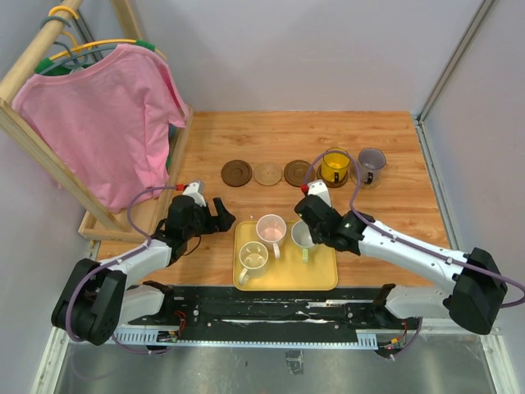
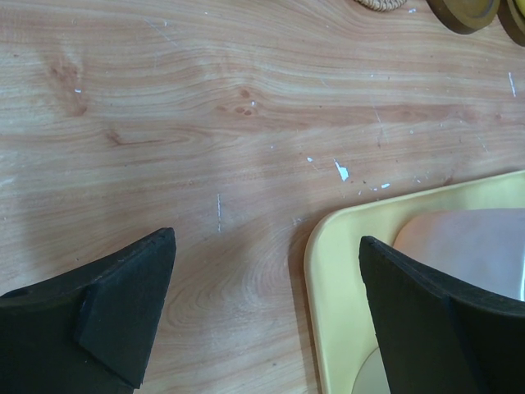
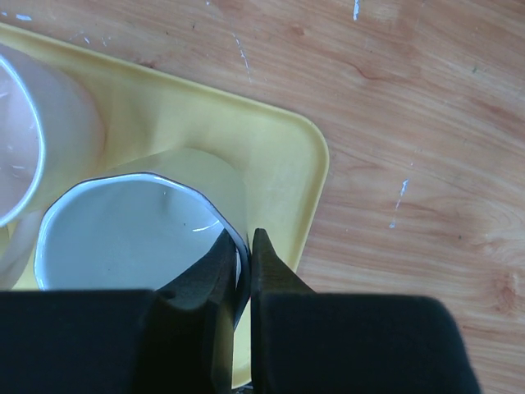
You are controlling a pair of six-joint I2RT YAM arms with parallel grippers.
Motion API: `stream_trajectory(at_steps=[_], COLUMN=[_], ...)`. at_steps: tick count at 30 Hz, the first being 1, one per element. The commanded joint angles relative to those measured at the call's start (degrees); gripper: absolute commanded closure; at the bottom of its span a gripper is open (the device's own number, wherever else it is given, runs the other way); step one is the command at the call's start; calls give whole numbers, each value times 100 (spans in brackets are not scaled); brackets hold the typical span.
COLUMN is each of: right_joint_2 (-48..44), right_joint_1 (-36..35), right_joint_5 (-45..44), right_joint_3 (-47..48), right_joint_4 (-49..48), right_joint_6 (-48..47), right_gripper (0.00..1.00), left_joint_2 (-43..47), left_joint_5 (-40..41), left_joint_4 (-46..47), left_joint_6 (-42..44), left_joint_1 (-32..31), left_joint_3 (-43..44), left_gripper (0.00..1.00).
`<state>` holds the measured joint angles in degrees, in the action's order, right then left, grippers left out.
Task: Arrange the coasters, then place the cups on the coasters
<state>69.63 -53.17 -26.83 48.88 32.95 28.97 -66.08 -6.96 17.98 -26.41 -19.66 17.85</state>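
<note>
Item in hand: the white-green ceramic cup (image 1: 303, 236), at the far right corner of the yellow rectangular plastic tray (image 1: 318, 277). The tray sits at the middle of the near edge of the wooden table (image 1: 394, 213). The right gripper (image 1: 312, 223) has its jaws clamped on this cup's wall at the rim, one finger inside and one outside. Whether the base has left the tray cannot be told.

The left gripper (image 1: 215, 215) hovers over bare wood just beside the tray's far left corner, jaws wide apart and holding nothing.

Five coasters lie in a row across the table's far half. The two at the right end carry the translucent yellow cup (image 1: 334, 167) and the translucent grey-purple cup (image 1: 371, 164). Three are bare: the dark brown ringed coaster (image 1: 236, 172), the tan coaster (image 1: 267, 173) and the mid-brown coaster (image 1: 297, 172). The pale pink cup (image 1: 271, 228) and the cream cup (image 1: 253, 258) stand on the tray.

Assessment: the coasters appear to be arranged, and the third cup placement is in hand. The next move is to open the right gripper and let go of the cup. The cup still has to go to a bare coaster, most likely the mid-brown one, and be set down centred without nudging the translucent yellow cup beside it. The one-sided rim pinch may let the cup tilt.
</note>
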Motion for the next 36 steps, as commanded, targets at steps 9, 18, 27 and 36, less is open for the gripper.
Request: stream_trajectory(at_steps=[9, 18, 27, 36], right_joint_2=[188, -375, -729, -272], right_joint_1=[594, 574, -177, -776], right_joint_5=[533, 419, 300, -166], right_joint_3=[51, 457, 194, 74], right_joint_4=[-724, -287, -119, 36], right_joint_6=[-741, -434, 660, 1616], right_gripper=[56, 13, 2, 2], left_joint_2=[-219, -265, -265, -158], left_joint_5=[8, -30, -48, -87], left_joint_4=[259, 328, 368, 368], left_joint_6=[12, -4, -17, -6], left_joint_1=[-41, -39, -43, -44], left_joint_3=[143, 108, 62, -22], left_gripper=[3, 3, 3, 3])
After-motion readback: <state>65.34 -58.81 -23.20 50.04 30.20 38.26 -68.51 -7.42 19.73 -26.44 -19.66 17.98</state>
